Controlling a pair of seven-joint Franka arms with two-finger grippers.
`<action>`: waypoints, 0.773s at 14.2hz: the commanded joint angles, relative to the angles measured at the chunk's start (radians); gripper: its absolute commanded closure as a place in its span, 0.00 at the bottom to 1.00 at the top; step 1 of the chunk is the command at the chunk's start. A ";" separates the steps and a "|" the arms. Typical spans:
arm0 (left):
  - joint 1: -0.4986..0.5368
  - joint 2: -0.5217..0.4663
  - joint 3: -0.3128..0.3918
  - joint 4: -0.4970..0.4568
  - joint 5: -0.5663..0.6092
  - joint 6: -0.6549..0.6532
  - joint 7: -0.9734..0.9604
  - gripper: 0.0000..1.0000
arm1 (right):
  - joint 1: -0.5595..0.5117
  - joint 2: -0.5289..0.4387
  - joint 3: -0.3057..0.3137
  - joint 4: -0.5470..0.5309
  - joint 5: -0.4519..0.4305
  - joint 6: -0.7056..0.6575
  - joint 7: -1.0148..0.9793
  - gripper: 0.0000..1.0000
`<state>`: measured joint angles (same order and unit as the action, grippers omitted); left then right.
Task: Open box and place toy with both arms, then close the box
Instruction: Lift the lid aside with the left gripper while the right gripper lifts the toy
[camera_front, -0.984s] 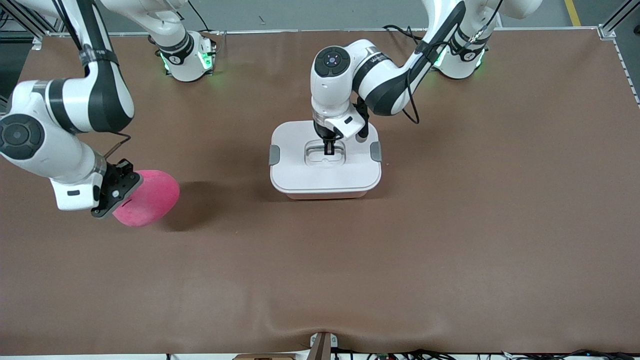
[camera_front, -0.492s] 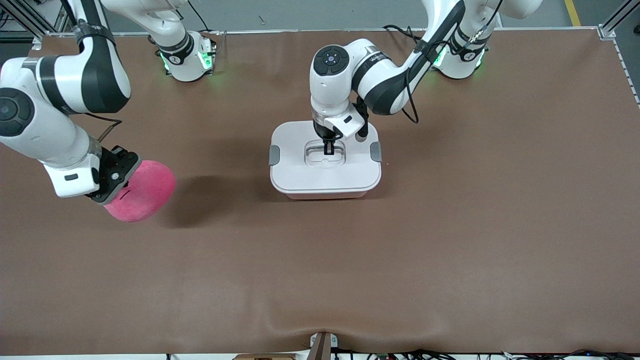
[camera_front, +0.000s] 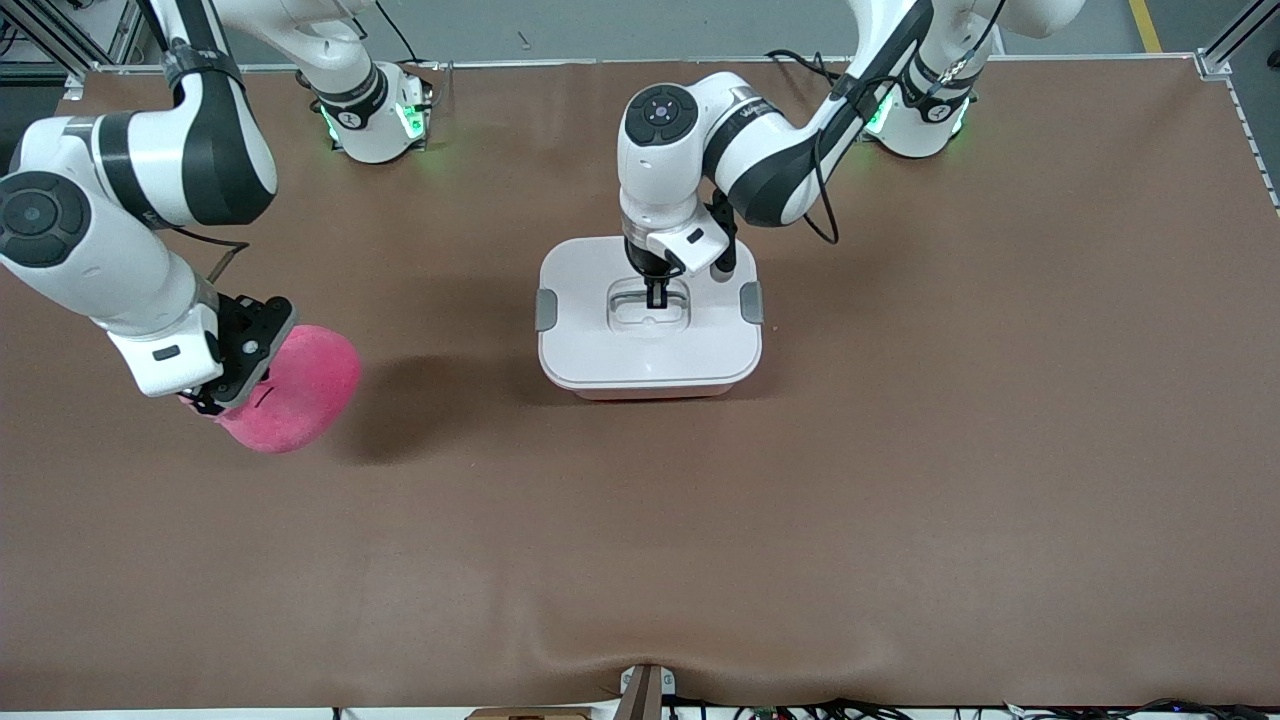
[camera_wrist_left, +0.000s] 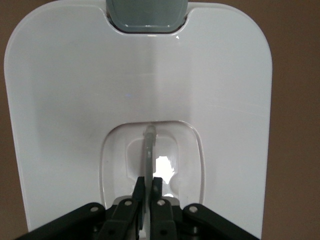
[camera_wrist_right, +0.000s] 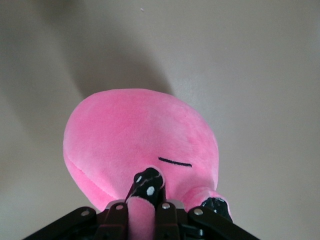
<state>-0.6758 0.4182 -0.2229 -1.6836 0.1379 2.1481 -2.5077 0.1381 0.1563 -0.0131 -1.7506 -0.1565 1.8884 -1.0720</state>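
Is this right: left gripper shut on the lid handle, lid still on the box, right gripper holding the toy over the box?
Not quite. The right gripper holds the toy over bare table toward the right arm's end, not over the box, as the front view shows. The rest stands: left gripper shut on the lid handle, lid still on.

The box lid (camera_wrist_left: 210, 95) is smooth, glossy white plastic that throws back a bright glare beside the matt black fingers (camera_wrist_left: 141, 192) pinching its thin grey handle (camera_wrist_left: 149, 155), and its side clip (camera_wrist_left: 146, 14) is duller grey plastic. The toy (camera_wrist_right: 135, 135) between the other fingers (camera_wrist_right: 146, 187) is soft, fuzzy pink plush. The table (camera_front: 900, 450) wears a matt brown, faintly rumpled covering.
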 joint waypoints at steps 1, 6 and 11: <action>-0.004 -0.022 -0.007 0.013 0.022 -0.033 -0.022 1.00 | -0.029 0.005 -0.005 0.029 -0.015 -0.006 -0.129 1.00; -0.004 -0.036 -0.009 0.013 0.022 -0.060 -0.025 1.00 | -0.009 0.020 -0.002 0.069 -0.049 0.008 -0.239 1.00; -0.004 -0.050 -0.007 0.013 0.022 -0.076 -0.020 1.00 | 0.025 0.020 0.001 0.069 -0.123 0.050 -0.379 1.00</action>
<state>-0.6772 0.3914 -0.2295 -1.6719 0.1379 2.0999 -2.5120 0.1537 0.1669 -0.0112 -1.7060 -0.2474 1.9346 -1.3803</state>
